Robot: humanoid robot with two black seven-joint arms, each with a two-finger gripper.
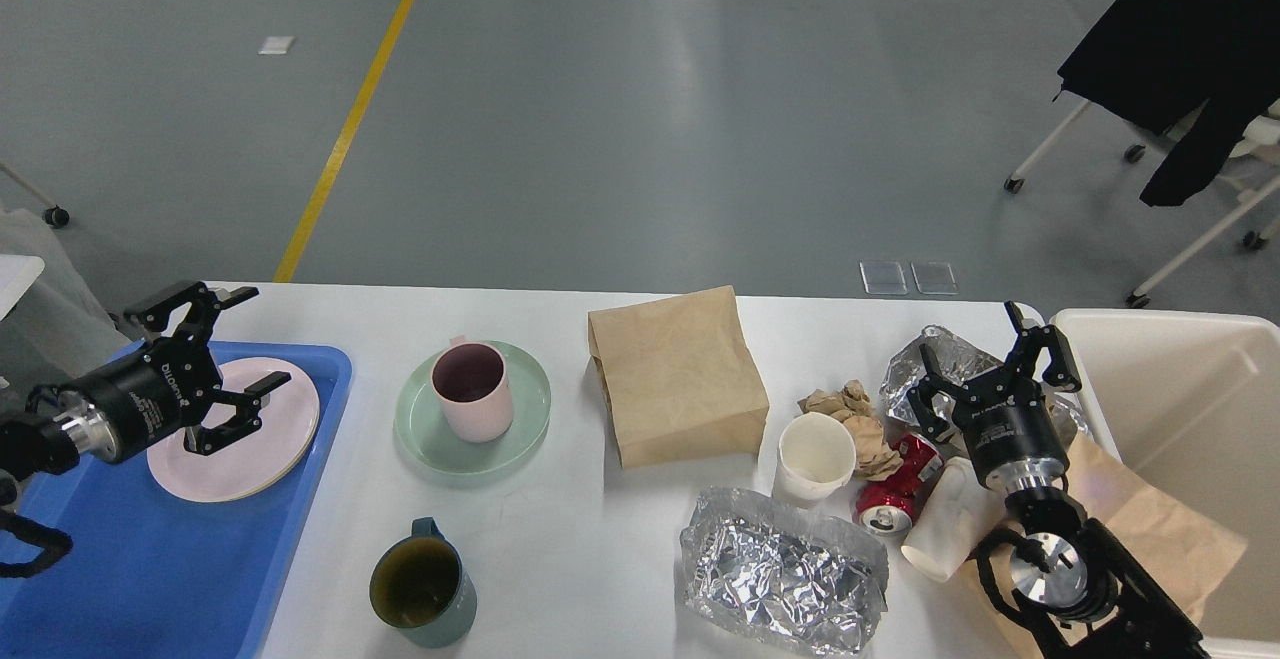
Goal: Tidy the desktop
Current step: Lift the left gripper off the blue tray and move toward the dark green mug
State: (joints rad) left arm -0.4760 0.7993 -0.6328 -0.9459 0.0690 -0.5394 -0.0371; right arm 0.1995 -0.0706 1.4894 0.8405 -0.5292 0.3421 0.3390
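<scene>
The white desktop [560, 529] spans the view. My left gripper [250, 337] is open and empty, turned sideways over the pink plate [235, 431] on the blue tray [150, 559]. My right gripper [975, 359] is open and empty above crumpled foil [935, 359] and a crushed red can [893, 491] at the right. A pink mug [470, 391] stands on a green plate [520, 427]. A dark green mug [423, 597] stands at the front. A brown paper bag [680, 374], a white paper cup [815, 457], a tipped paper cup [940, 524] and a foil sheet [785, 571] lie on the desktop.
A cream-white bin [1190, 459] stands at the right edge of the desktop, with a flat brown paper bag [1150, 524] hanging over its rim. Crumpled brown paper [850, 414] lies beside the white cup. A chair with black cloth [1180, 49] stands on the floor beyond.
</scene>
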